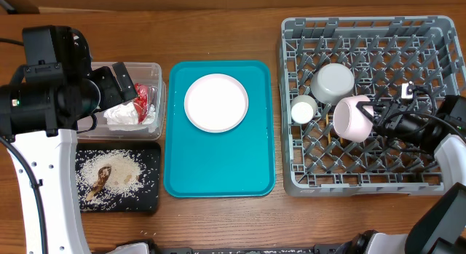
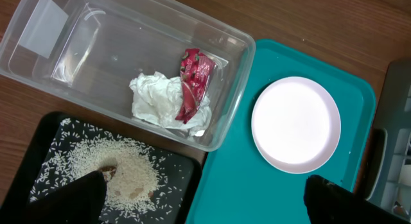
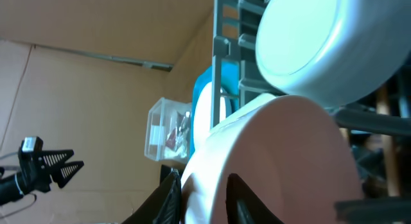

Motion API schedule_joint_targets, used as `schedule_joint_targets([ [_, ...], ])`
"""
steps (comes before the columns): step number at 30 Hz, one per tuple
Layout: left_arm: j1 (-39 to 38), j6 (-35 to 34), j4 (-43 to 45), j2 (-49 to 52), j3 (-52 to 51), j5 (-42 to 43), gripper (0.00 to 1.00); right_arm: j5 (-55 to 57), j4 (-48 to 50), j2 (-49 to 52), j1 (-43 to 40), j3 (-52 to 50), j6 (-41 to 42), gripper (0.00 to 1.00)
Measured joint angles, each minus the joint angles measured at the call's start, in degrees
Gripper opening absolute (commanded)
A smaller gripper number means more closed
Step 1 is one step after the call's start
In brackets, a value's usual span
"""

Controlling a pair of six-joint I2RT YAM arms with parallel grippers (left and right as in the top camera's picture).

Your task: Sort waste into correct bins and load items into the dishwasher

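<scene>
- Overhead: the pink bowl (image 1: 353, 117) lies on its side in the dish rack (image 1: 349, 174), right of the teal tray (image 1: 218, 167).
- Right fingers (image 3: 168, 199) straddle the bowl's rim; whether they are clamped or loose, I cannot tell.
- Left fingers (image 2: 83, 197) stand wide apart and empty, over the clear tub (image 2: 243, 76) left of the tray.
- The pink plate (image 1: 215, 102) sits on the tray.

Two bowls are counted: pink bowl (image 1: 352, 117), grey-green bowl (image 1: 333, 81). One cup (image 1: 303, 108), one plate (image 1: 215, 102) and one rack (image 1: 429, 36) are seen. Two trays are counted: teal tray (image 1: 218, 174), black tray (image 1: 149, 203). One tub (image 1: 156, 68), one napkin (image 2: 154, 99), one wrapper (image 2: 192, 83) and one rice pile (image 1: 124, 170) are noted.
</scene>
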Motion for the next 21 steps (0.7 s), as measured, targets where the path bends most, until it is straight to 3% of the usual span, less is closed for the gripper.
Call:
schedule_joint_targets([
  [6,0.0,0.0,0.0,0.0,0.0,0.0,1.0,1.16,0.42,0.0,-4.52,0.28,1.68,0.39],
  [21,0.0,0.0,-0.02,0.0,0.0,0.0,1.0,11.28,5.95,0.13,-8.2,0.44,10.05,0.46],
])
